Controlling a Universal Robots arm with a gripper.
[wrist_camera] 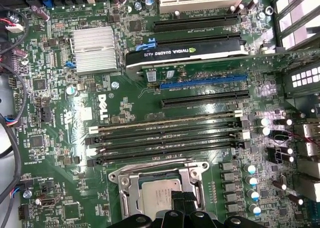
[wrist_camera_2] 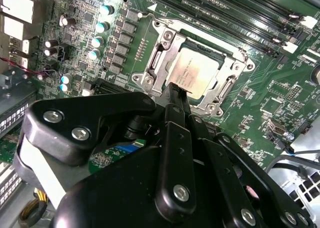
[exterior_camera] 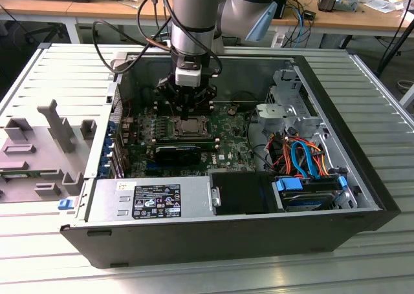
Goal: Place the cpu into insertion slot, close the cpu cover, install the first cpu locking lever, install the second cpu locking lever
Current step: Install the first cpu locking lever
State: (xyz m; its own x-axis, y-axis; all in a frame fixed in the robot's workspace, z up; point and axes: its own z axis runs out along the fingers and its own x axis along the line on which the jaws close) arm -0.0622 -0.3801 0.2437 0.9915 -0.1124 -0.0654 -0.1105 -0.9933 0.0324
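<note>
End effector (wrist_camera_2: pixel 176 95), fingers closed together, poised over the cpu (wrist_camera_2: pixel 197 72) seated under the thin, springy cpu cover (wrist_camera_2: pixel 227 85), best pressed at its edge

Pretty even overhead light, case interior (exterior_camera: pixel 259 74) a bit shadowy; soft glare on the cpu (wrist_camera_2: pixel 200 72), end effector (wrist_camera_2: pixel 175 95) close-up blurry.

The case stands open on top, leaving free room straight down to the insertion slot (exterior_camera: pixel 188 127). Near it the black expansion card (exterior_camera: pixel 179 154) stands up, and at the exterior view's right, drive cage (exterior_camera: pixel 288 106) and cables (exterior_camera: pixel 301 155) crowd the way.
</note>
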